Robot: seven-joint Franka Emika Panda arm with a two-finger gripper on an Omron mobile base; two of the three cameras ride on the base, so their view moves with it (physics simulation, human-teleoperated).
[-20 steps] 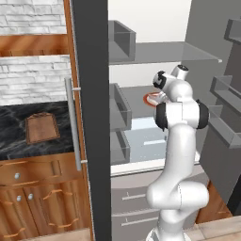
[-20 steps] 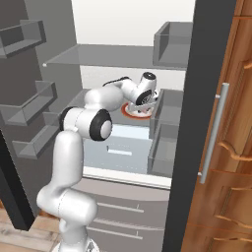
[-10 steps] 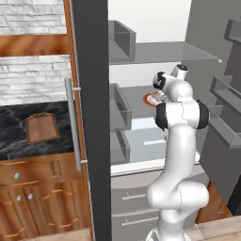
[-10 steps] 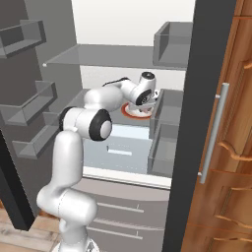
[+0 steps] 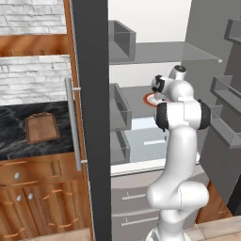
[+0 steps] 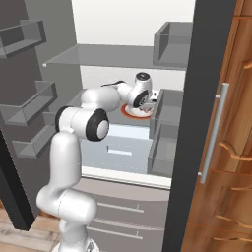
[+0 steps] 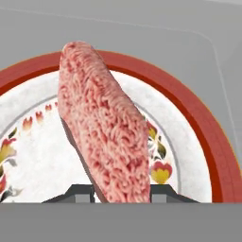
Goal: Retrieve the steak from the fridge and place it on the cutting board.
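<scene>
Fridge [image 5: 89, 70]: tall appliance, dark grey door swung open with a long vertical silver handle, light grey interior with glass shelves, side bins and drawer fronts below. Brown wooden cabinets [image 5: 33, 197]: base units with small round knobs to the left of the fridge in the left base view; a further wooden panel stands at the right edge of the right base view. Counter [image 5: 14, 136]: dark marbled stone top above those cabinets, backed by a pale brick wall. Robot arm [image 5: 181, 141]: white with dark joints, reaching forward into the middle shelf of the fridge. Cutting board [image 5: 41, 127]: small brown wooden rectangle with a darker raised rim, lying flat on the counter, well apart from the arm. Plate [image 7: 198, 137]: round, white, red-rimmed, with a floral pattern, resting on the fridge shelf; its edge shows beside the wrist in both base views. Steak [image 7: 106, 127]: pale pinkish mottled slab, tilted on edge above the plate. Claw [image 7: 122, 191]: closed around the near end of the steak, one dark tip showing on each side of it.
</scene>
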